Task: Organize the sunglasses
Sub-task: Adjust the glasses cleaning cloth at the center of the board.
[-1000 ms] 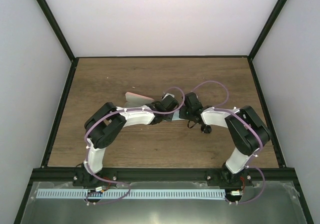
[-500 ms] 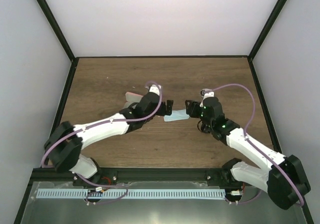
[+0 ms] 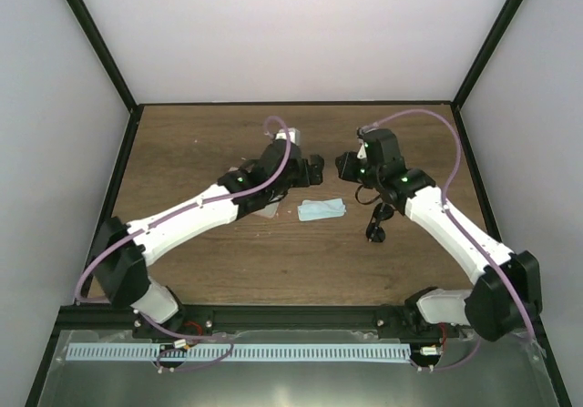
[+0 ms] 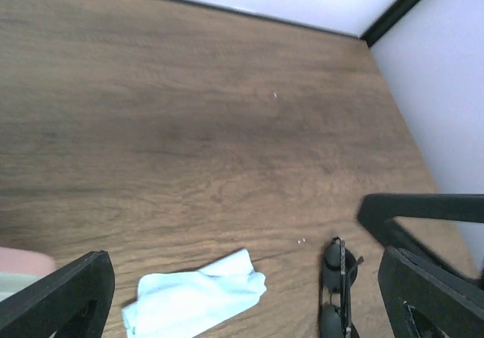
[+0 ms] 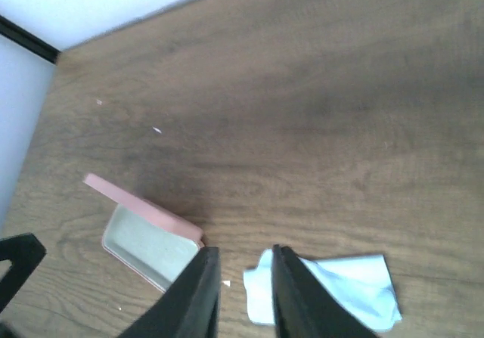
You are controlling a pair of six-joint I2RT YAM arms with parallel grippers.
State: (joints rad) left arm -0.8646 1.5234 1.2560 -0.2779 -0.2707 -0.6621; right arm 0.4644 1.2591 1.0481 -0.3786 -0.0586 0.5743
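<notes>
The sunglasses (image 3: 374,234) lie folded on the wooden table right of centre, partly under my right arm; the left wrist view has them at the bottom (image 4: 337,293). A light blue cloth (image 3: 322,209) lies crumpled just left of them. The pink case (image 5: 147,238) lies open at the left, mostly hidden under my left arm in the top view. My left gripper (image 3: 312,170) hovers wide open beyond the cloth, holding nothing. My right gripper (image 3: 344,166) faces it from the right, its fingers (image 5: 200,296) a narrow gap apart with table and the cloth's edge showing between.
Black frame rails edge the table (image 3: 200,143), with white walls behind and at both sides. In the left wrist view the cloth (image 4: 193,302) sits between my fingers (image 4: 64,299), and a dark part of the other arm (image 4: 423,209) shows at the right.
Both arms have stretched out from a folded pose, carrying the grippers toward the far side and uncovering the cloth. The left gripper has opened wide. The right one opened, then narrowed.
</notes>
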